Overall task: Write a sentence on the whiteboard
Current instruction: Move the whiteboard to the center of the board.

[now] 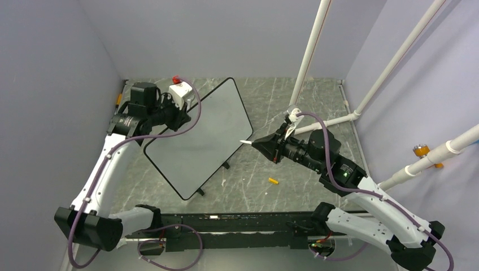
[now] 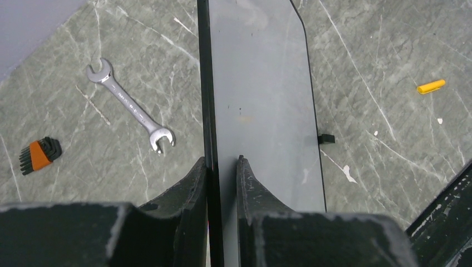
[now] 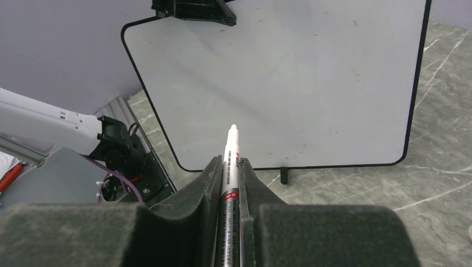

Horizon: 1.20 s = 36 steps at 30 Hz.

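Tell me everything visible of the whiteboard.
The whiteboard is a flat white rectangle with rounded corners and a thin black rim, its glossy face blank but for faint specks. It stands tilted on its lower edge, where two small black clips seem to rest on the marbled table. The left hand pinches its upper edge near the middle. The marker in the right hand points at it without touching.

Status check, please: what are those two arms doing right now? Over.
Left gripper clamped on whiteboard edge. Right gripper holding marker, tip aimed at board, not touching. Board blank. Nothing between; yellow cap lies aside.
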Each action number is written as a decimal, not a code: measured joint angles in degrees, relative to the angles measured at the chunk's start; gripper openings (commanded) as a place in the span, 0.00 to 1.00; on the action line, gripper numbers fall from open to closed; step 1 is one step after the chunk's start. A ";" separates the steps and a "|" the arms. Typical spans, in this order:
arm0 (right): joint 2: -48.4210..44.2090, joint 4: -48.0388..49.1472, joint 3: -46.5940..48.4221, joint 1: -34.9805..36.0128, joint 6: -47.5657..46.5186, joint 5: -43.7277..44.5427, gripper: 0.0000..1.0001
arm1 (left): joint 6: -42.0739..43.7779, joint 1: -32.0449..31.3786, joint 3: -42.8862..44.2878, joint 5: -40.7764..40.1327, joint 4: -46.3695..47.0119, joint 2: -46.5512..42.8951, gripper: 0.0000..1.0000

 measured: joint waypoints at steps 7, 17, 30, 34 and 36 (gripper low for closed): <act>-0.87 0.02 -1.60 0.00 1.40 -0.96 0.00 | -1.31 0.42 -3.17 -1.42 -1.14 -5.25 0.00; 0.07 0.07 -1.75 0.00 2.91 -1.51 0.00 | -3.72 3.37 -5.20 -0.90 -1.07 -6.56 0.00; -0.04 0.81 -4.55 0.00 3.48 -1.46 0.00 | -8.59 7.23 -15.19 3.65 13.20 -8.46 0.00; -0.66 1.40 -6.67 0.00 3.61 -1.49 0.00 | -8.57 7.30 -15.63 5.31 15.39 -7.93 0.00; -0.72 1.68 -7.50 0.00 3.61 -1.64 0.00 | -8.59 7.30 -15.98 5.84 16.00 -8.00 0.00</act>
